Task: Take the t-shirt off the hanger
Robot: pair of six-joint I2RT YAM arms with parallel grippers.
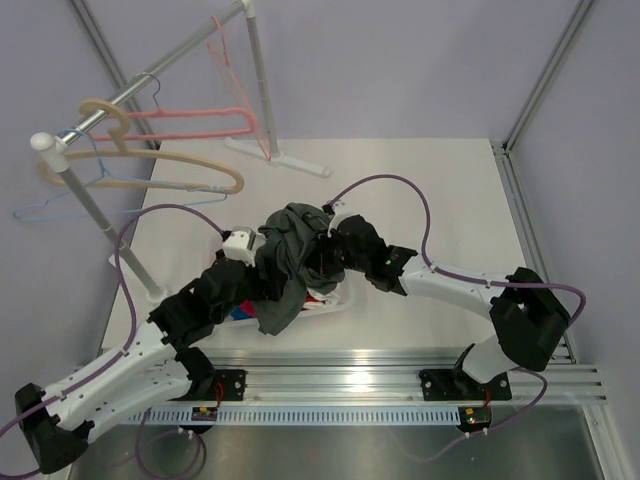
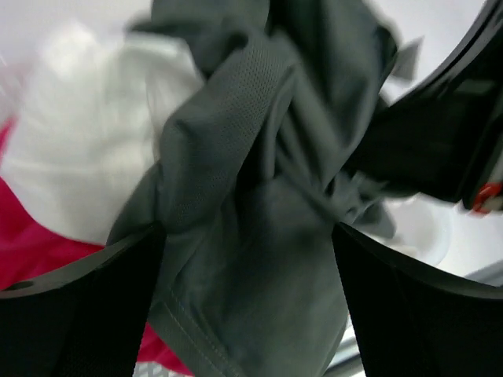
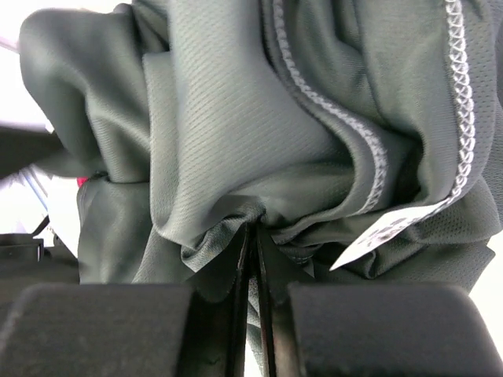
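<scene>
**Grey shirt bunched mid-table, right fingers pinching it, left fingers spread**

Nearest, both arms rise from their bases and lean in toward the middle of the table (image 1: 450, 200). The left gripper (image 2: 247, 259) stands wide apart: its two black fingers (image 2: 78, 306) flank a hanging fold of the t-shirt (image 1: 290, 250) without clamping it. Behind that fold, the left wrist view shows a white cloth (image 2: 86, 141) and a red garment (image 2: 31, 251) lower left.

The right gripper (image 3: 251, 232) is clenched, its fingers pressed almost together on a puckered fold of the grey mesh fabric (a white label (image 3: 385, 232) and a stitched hem show just beside the pinch).

The t-shirt itself is a crumpled dark mass held up between the two grippers, at the centre of the table, draping over a shallow white bin (image 1: 345, 300) that holds coloured garments.

Farther back on the left stands a clothes rack (image 1: 170, 65). A beige wooden hanger (image 1: 160, 160) and a salmon-pink hanger (image 1: 200, 120) hang from it. The thin pink hanger (image 1: 218, 50) hangs at the rail's far end, well apart from the shirt.
</scene>
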